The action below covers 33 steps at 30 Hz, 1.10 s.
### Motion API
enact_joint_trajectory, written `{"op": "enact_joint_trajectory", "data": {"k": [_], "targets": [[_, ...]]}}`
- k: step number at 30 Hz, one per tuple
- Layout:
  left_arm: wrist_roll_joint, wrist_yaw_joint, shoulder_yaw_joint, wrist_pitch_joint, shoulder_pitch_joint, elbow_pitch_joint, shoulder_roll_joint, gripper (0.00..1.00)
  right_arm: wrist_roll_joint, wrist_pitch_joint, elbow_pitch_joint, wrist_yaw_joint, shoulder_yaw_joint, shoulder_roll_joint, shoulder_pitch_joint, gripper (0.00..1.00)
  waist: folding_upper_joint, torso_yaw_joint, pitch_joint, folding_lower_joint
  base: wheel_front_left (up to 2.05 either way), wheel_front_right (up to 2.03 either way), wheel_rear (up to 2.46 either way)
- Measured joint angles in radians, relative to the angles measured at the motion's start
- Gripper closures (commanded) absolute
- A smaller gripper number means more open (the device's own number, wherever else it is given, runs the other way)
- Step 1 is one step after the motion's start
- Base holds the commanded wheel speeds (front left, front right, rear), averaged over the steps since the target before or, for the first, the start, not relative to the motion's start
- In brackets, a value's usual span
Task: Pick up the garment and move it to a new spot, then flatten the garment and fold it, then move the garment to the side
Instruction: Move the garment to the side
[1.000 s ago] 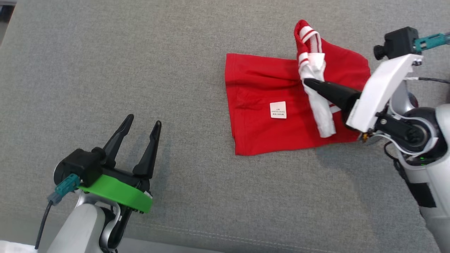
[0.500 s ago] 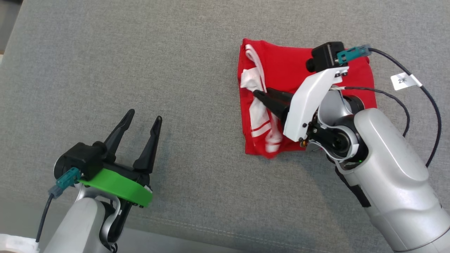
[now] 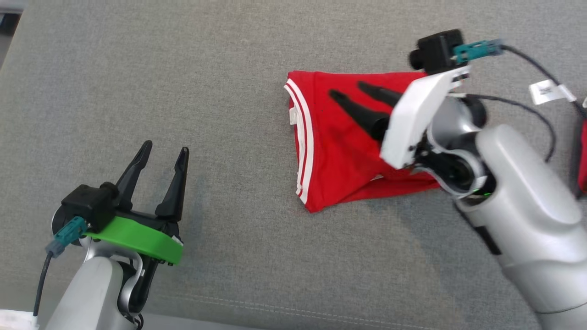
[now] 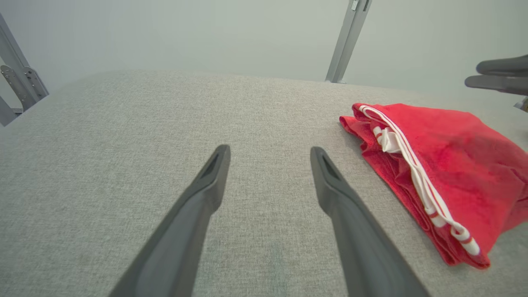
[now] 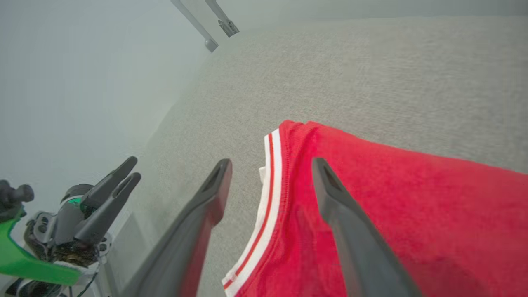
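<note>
The garment lies folded on the grey surface, a red bundle with a red-white striped trim along its left edge; its lettering is hidden. My right gripper hovers over its upper part, open, with nothing between the fingers. In the right wrist view that gripper straddles the striped trim of the garment. My left gripper stands open at the lower left, well apart from the garment. In the left wrist view the open left gripper points over bare fabric, with the garment to its right.
The grey fabric surface extends wide to the left and front, with a seam near its front edge. A cable with a white tag trails from my right wrist. Something red shows at the right edge. Metal frame struts stand behind.
My right gripper has opened and let go of the white sleeve after carrying it over the garment. The garment now lies folded, striped trim at its left. The left arm stayed put.
</note>
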Motion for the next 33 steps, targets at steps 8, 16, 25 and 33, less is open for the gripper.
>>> {"op": "enact_joint_trajectory", "data": {"k": [8, 16, 25, 33], "targets": [[0.0, -0.001, 0.014, 0.0, 0.011, -0.043, -0.028, 0.0, -0.032, 0.059, 0.087, -0.011, -0.109, -0.272, 0.074, 0.0, 0.0, -0.017, -0.021, 0.0, 0.0, 0.0, 0.0], [0.007, -0.001, 0.011, 0.0, 0.023, -0.044, -0.043, 0.0, 0.03, 0.11, 0.131, -0.01, -0.127, -0.282, 0.137, 0.0, 0.0, 0.003, -0.014, 0.0, 0.0, 0.0, 0.0], [0.01, -0.001, 0.002, 0.0, 0.023, -0.064, -0.069, 0.0, 0.102, 0.148, 0.166, -0.009, -0.157, -0.275, 0.153, 0.0, 0.0, 0.043, -0.006, 0.0, 0.0, 0.0, 0.0], [0.022, -0.009, 0.008, 0.0, 0.023, -0.072, -0.073, 0.0, 0.188, 0.145, 0.199, 0.007, -0.224, -0.234, 0.128, 1.0, 0.0, 0.079, 0.026, 0.0, 0.0, 0.0, 0.0]]}}
